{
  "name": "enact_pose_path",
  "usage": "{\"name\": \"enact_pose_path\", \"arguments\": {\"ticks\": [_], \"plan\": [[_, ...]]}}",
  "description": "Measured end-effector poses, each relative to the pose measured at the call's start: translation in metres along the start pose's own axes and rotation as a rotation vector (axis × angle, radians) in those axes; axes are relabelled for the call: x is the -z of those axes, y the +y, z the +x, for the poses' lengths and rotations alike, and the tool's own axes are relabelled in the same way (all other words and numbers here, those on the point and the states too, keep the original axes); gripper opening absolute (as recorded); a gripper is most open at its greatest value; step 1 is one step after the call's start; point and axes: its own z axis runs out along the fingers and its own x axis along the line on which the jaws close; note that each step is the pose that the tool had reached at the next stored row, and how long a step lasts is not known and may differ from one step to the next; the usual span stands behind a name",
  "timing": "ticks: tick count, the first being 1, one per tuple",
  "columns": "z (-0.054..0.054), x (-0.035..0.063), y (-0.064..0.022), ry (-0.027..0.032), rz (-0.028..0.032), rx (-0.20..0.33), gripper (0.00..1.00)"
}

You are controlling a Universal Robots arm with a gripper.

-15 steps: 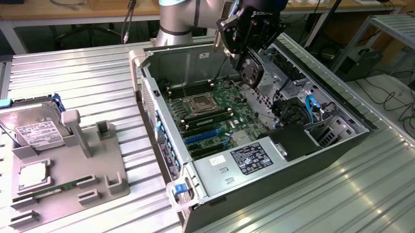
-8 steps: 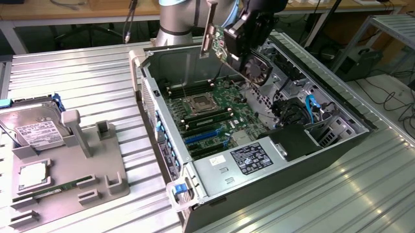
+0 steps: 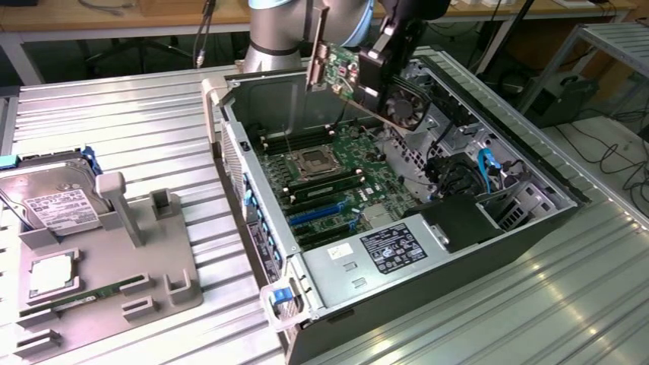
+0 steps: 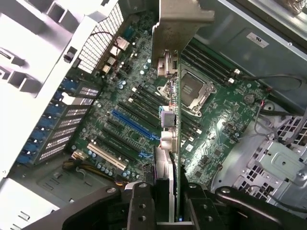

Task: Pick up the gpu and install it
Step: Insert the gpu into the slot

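The gpu [image 3: 340, 72] is a green circuit card with a black fan and a silver end bracket. It hangs tilted above the back of the open computer case [image 3: 254, 220]. My gripper [image 3: 390, 42] is shut on it from above. In the wrist view the gpu [image 4: 173, 115] runs edge-on away from the gripper [image 4: 170, 208], with its silver bracket [image 4: 180, 24] at the far end. The black fingers [image 4: 141, 206] clamp its sides. Under the card lies the motherboard [image 4: 225, 120] with a blue expansion slot [image 4: 134, 125], which the card does not touch.
On the exterior view's left a grey fixture [image 3: 121, 251] carries a hard drive [image 3: 56, 201] and a narrow RAM stick [image 3: 91, 296]. Inside the case are the CPU socket [image 3: 315, 162], the power supply [image 3: 390, 249] and blue cables [image 3: 487, 171]. Ribbed metal tabletop [image 3: 527, 304] surrounds the case.
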Motion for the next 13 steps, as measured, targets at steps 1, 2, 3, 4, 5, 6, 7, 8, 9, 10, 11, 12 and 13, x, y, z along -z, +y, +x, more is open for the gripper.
{"name": "enact_pose_path", "arguments": {"ticks": [1, 2, 3, 4, 5, 6, 7, 8, 9, 10, 11, 12, 13], "plan": [[0.0000, 0.0000, 0.0000, 0.0001, 0.0000, 0.007, 0.28], [0.0000, 0.0000, 0.0000, 0.0002, 0.0000, 0.016, 0.28], [0.0000, 0.0000, 0.0000, 0.0003, 0.0001, 0.021, 0.28], [0.0000, 0.0000, 0.0000, 0.0005, 0.0000, 0.032, 0.28], [0.0000, 0.0000, 0.0000, 0.0006, 0.0001, 0.039, 0.28], [0.0000, 0.0000, 0.0000, 0.0007, 0.0002, 0.047, 0.28], [0.0000, 0.0000, 0.0000, 0.0008, 0.0001, 0.053, 0.28], [0.0000, 0.0000, 0.0000, 0.0009, 0.0001, 0.060, 0.28], [0.0000, 0.0000, 0.0000, 0.0010, 0.0001, 0.068, 0.28], [0.0000, 0.0000, 0.0000, 0.0011, 0.0002, 0.074, 0.28], [0.0000, 0.0000, 0.0000, 0.0012, 0.0002, 0.082, 0.28], [0.0000, 0.0000, 0.0000, 0.0014, 0.0002, 0.089, 0.28], [0.0000, 0.0000, 0.0000, 0.0014, 0.0002, 0.097, 0.28]]}}
